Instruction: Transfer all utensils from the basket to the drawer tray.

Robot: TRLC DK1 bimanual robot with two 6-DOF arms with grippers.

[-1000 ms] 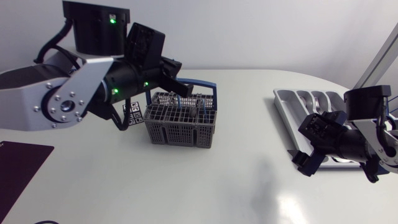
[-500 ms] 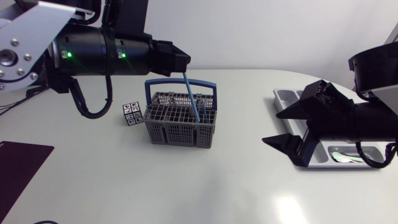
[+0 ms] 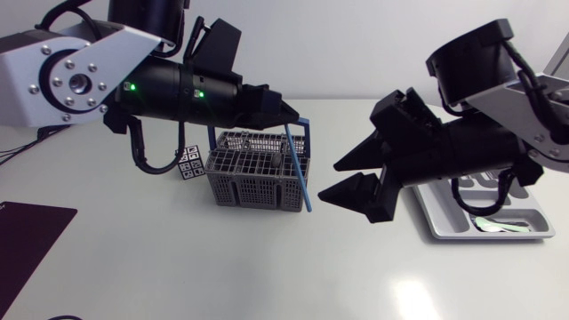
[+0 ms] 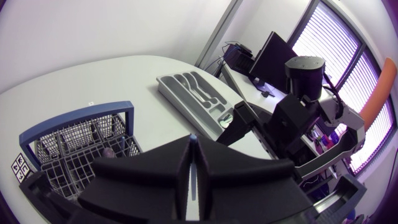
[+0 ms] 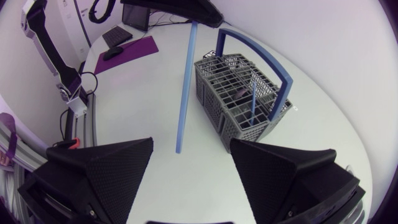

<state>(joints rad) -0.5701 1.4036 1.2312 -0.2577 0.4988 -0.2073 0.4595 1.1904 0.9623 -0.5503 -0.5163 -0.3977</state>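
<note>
beside the basket (image 3: 253, 187), the left claw (image 3: 293, 114) grips a blue utensil (image 3: 300, 171).

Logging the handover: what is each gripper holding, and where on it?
Left gripper grips the blue utensil by its upper end; right gripper is open, empty.

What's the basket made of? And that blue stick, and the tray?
The basket looks like matte grey plastic: a moulded grid of holes. The stick seems smooth blue plastic, evenly coloured, though I can't be sure. The tray looks like pale grey plastic with rounded, moulded compartments.
</note>
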